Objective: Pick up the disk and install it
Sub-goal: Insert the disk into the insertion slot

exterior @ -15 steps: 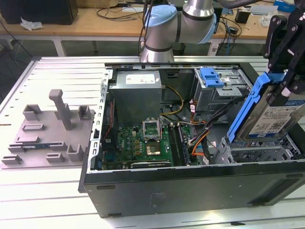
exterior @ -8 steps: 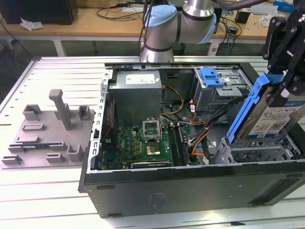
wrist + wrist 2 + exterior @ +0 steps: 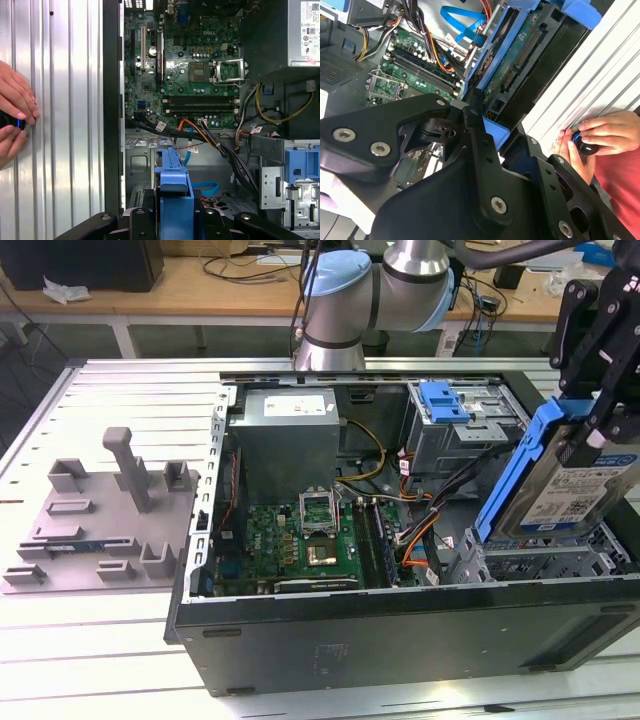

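Exterior view: gripper (image 3: pixel 598 433) holds tilted disk (image 3: pixel 572 502).

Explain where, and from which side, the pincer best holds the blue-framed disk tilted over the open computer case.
Probably at its upper end, from above, pinching the two flat faces, as the pincer grips the disk now: those faces are parallel and close together, and the lower end points down at the drive cage.

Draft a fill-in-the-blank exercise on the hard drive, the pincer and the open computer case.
The black pincer is shut on the flat silver-grey hard drive, whose plastic carrier is ____.
The drive hangs tilted over the open black metal computer case, at the exterior view's ____ end.
Inside the case lies a ____ circuit board.
Missing words: blue; right; green.
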Robot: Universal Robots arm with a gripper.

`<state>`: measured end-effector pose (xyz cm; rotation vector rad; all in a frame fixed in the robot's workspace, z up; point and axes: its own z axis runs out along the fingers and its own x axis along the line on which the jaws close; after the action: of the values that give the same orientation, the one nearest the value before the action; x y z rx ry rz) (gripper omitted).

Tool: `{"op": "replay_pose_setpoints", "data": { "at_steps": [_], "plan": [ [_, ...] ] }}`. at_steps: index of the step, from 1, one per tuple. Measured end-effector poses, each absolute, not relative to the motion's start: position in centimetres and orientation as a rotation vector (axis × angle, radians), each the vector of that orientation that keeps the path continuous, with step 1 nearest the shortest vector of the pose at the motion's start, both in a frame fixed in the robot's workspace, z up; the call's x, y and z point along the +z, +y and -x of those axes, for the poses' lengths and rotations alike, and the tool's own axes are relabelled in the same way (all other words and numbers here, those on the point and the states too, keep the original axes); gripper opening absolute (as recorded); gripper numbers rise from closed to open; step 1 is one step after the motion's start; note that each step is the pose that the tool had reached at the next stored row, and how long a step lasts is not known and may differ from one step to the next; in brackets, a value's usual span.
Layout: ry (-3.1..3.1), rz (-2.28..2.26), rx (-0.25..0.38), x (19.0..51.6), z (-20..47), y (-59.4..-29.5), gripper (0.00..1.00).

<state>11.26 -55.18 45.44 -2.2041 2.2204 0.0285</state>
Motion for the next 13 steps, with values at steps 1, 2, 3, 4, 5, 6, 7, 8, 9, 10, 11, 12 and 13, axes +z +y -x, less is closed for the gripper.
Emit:
{"op": "replay_pose_setpoints", "data": {
  "at_steps": [1,2,3,4,5,6,7,8,9,10,11,12,13],
  "plan": [
    [2.220,2.204,0.029,45.41,-11.28,-55.18,0.36],
    [2.220,2.204,0.029,45.38,-11.29,-55.18,0.36],
    [2.220,2.204,0.029,45.33,-11.31,-55.18,0.36],
    [2.220,2.204,0.028,45.29,-11.32,-55.18,0.36],
    [2.220,2.204,0.028,45.25,-11.33,-55.18,0.36],
    [2.220,2.204,0.029,45.19,-11.35,-55.18,0.36],
    [2.220,2.204,0.029,45.14,-11.37,-55.18,0.36],
    [2.220,2.204,0.029,45.08,-11.37,-55.18,0.36],
    [2.220,2.204,0.029,45.04,-11.38,-55.18,0.36],
    [2.220,2.204,0.029,45.00,-11.38,-55.18,0.36],
    [2.220,2.204,0.029,44.93,-11.38,-55.18,0.36],
    [2.220,2.204,0.029,44.87,-11.38,-55.18,0.36],
    [2.220,2.204,0.029,44.80,-11.38,-55.18,0.36]
  ]
}}
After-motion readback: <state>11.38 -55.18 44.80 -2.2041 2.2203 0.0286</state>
